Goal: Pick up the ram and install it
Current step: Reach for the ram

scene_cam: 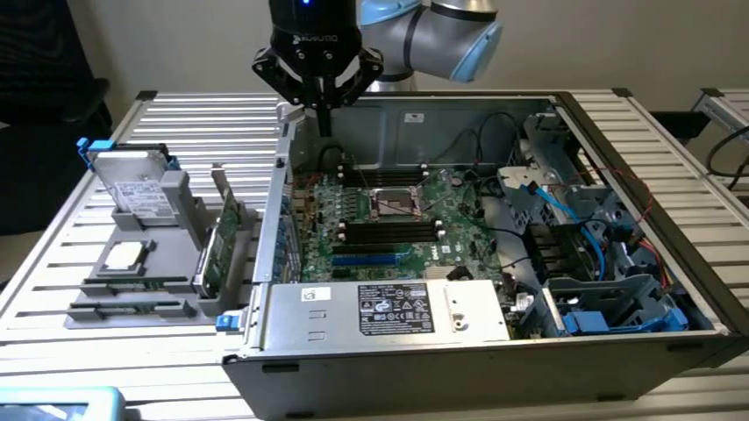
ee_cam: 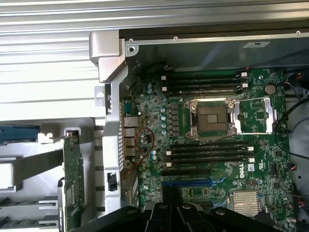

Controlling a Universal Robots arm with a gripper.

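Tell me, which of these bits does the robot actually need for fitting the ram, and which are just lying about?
Part of the job:
gripper, shut and empty, over the computer case
ram, standing in the grey holder
black memory slots on the motherboard

Just lying about:
hard drive
processor
expansion card
power supply

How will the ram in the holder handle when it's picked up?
The ram looks like a thin, narrow board, so it is probably stiff and light. It seems to stand on edge in the grey holder, so a sideways push might tilt it.
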